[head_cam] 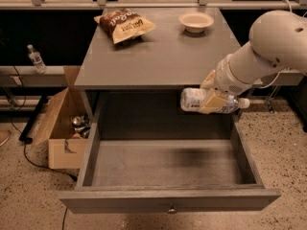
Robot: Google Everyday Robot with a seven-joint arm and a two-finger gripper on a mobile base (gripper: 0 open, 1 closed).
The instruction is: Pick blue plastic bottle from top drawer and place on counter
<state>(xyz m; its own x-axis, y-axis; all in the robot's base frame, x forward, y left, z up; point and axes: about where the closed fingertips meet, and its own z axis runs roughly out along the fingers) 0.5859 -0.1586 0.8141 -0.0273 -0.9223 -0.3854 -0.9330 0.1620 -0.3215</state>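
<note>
The two-finger gripper (214,101) holds a clear blue-labelled plastic bottle (193,99) sideways over the open grey wooden drawer (168,163).

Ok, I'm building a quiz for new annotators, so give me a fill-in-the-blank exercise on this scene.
1. The end effector, hanging over the open top drawer, is shut on the blue plastic bottle, whose cap is ____.
2. On the counter sit a chip bag and a ____.
3. The box left of the drawer is made of ____.
Missing: white; bowl; cardboard.
</note>
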